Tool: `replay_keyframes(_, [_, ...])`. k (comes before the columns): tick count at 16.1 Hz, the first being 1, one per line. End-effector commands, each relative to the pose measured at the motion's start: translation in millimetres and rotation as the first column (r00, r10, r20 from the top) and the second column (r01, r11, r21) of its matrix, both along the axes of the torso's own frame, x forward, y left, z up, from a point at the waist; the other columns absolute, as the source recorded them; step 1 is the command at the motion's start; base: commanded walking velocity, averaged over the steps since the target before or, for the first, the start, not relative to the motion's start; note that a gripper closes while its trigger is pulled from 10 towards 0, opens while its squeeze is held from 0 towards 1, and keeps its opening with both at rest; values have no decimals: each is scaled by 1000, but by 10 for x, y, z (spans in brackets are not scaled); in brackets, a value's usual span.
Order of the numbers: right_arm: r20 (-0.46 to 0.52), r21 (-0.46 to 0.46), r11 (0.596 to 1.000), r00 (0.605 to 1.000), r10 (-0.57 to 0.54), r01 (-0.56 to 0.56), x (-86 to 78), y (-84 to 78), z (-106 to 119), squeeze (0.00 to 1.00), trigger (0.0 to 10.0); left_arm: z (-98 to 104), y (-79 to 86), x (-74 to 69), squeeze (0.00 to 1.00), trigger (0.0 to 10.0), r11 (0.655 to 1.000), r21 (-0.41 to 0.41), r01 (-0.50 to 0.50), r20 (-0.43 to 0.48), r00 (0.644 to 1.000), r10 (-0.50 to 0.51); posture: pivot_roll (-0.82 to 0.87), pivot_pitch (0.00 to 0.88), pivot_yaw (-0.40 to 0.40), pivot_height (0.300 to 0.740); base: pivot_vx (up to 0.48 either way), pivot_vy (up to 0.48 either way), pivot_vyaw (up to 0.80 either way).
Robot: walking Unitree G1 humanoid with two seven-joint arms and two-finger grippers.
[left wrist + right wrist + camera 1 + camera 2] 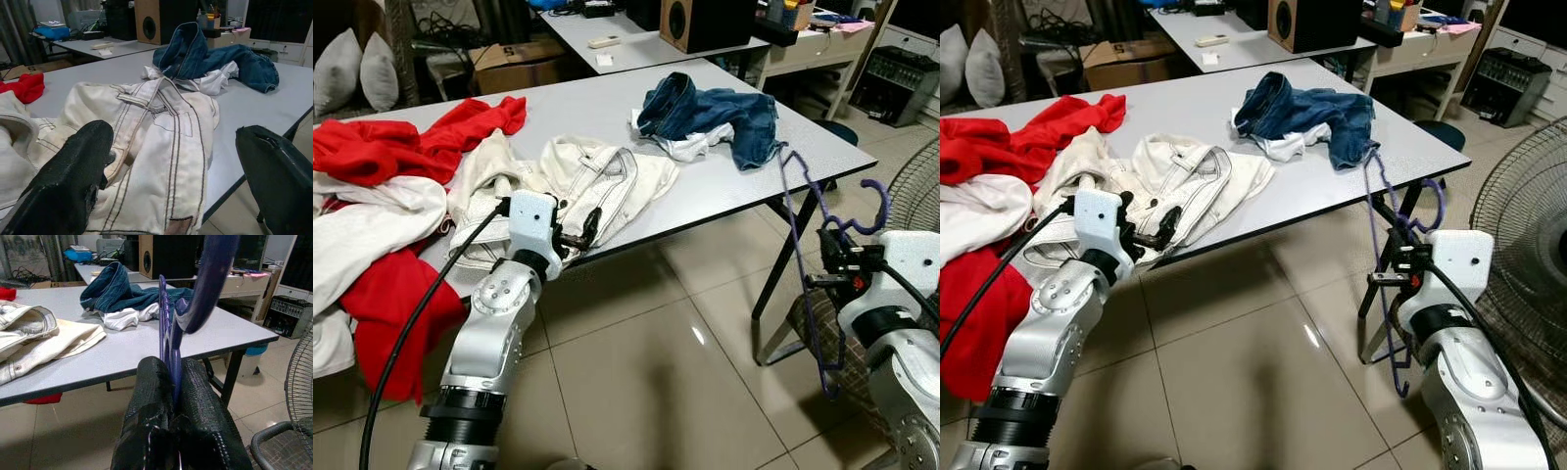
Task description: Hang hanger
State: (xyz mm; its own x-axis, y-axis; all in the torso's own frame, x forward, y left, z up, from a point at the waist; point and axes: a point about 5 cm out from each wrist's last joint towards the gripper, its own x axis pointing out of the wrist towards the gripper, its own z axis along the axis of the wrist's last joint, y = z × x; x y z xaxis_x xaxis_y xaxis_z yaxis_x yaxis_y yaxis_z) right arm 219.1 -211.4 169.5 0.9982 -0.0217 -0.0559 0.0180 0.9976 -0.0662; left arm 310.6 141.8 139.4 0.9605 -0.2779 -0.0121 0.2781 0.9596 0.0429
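Head view: the right gripper (829, 262) at 4 o'clock has its jaws clamped on the thin purple plastic hanger (800, 245), just off the right end of the grey rectangular table (607, 108), with the hanger's hook at the gripper and its frame hanging toward the tiled floor (636, 362). A round wire fan guard (1528, 235) stands close at 3 o'clock. The left gripper (579, 235), jaws wide, sits at the table's near edge against the cream denim trousers (597, 181). Red garments (401, 147) lie at 10 o'clock, blue jeans (710, 113) at 1.

Left wrist view: black fingers (68, 186) spread over the trousers; a wooden speaker box (149, 22) stands behind.

Right wrist view: the hanger is pinched upright; no writing is legible.
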Motion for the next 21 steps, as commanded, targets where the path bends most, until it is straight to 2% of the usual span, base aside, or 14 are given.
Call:
replay_keyframes(1, [0, -27, 999, 1000, 19, -19, 21, 14, 14, 0, 10000, 38, 25, 27, 0, 10000, 1000, 0, -15, 10, 1000, 15, -25, 0, 36, 740, 277, 0, 800])
replay_keyframes(5, [11, -11, 1000, 1000, 18, -18, 21, 16, 25, 0, 10000, 23, 18, 17, 0, 10000, 1000, -11, -11, 5, 1000, 11, -27, 0, 32, 740, 277, 0, 200])
replay_keyframes(8, [7, -41, 998, 999, 38, -38, 25, 30, 31, 0, 10000, 19, 15, 14, 0, 10000, 1000, -14, -8, 4, 1000, 8, -30, 0, 32, 740, 281, 0, 0])
replay_keyframes(10, [1, -75, 995, 998, 63, -62, 31, 53, 34, 0, 10000, 16, 15, 18, 0, 10000, 1000, -15, -5, 4, 1000, 5, -33, 0, 33, 740, 277, 0, 800])
replay_keyframes(12, [6, -51, 998, 999, 42, -42, 24, 39, 26, 0, 10000, 12, 8, 19, 0, 10000, 1000, -17, 2, 2, 1000, -2, -34, 0, 34, 740, 281, 0, 400])
replay_keyframes(14, [5, -45, 998, 999, 38, -37, 24, 24, 26, 0, 10000, -30, -44, 4, 0, 10000, 998, -18, 60, -29, 998, -60, -31, 0, 31, 740, 141, 0, 0])
replay_keyframes(15, [4, -45, 998, 999, 41, -41, 27, 24, 29, 0, 10000, -73, -84, -7, 0, 10000, 994, 4, 107, -62, 992, -107, -28, 0, 27, 740, 0, 0, 0])
replay_keyframes(16, [0, -47, 997, 999, 54, -54, 33, 30, 27, 0, 10000, -85, -110, -3, 0, 10000, 986, 52, 159, -60, 986, -156, -27, 0, 28, 740, 0, 0, 0])
replay_keyframes(17, [-1, -49, 997, 998, 58, -58, 36, 33, 26, 0, 10000, -82, -113, 0, 0, 10000, 983, 63, 172, -55, 984, -168, -27, 0, 28, 740, 0, 0, 0])
replay_keyframes(18, [-20, -77, 992, 995, 99, -100, 43, 53, 20, 0, 10000, -30, -4, 128, 733, 10000, 978, 119, 172, -50, 985, -167, -25, 0, 32, 740, 0, 0, 0])
replay_keyframes(19, [-29, -93, 988, 992, 121, -124, 40, 54, 25, 0, 10000, 25, 43, 204, 1000, 10000, 969, 166, 181, -40, 983, -177, -25, 0, 35, 740, 0, 0, 0])
replay_keyframes(20, [-33, -101, 986, 991, 129, -132, 38, 50, 28, 0, 10000, 43, 43, 228, 1000, 10000, 961, 193, 201, -42, 980, -196, -26, 0, 40, 740, 0, 0, 0])
replay_keyframes(21, [-41, -116, 983, 989, 139, -143, 31, 32, 32, 0, 10000, 49, 36, 276, 1000, 10000, 930, 281, 235, -57, 972, -228, -26, 0, 42, 740, 0, 0, 0])
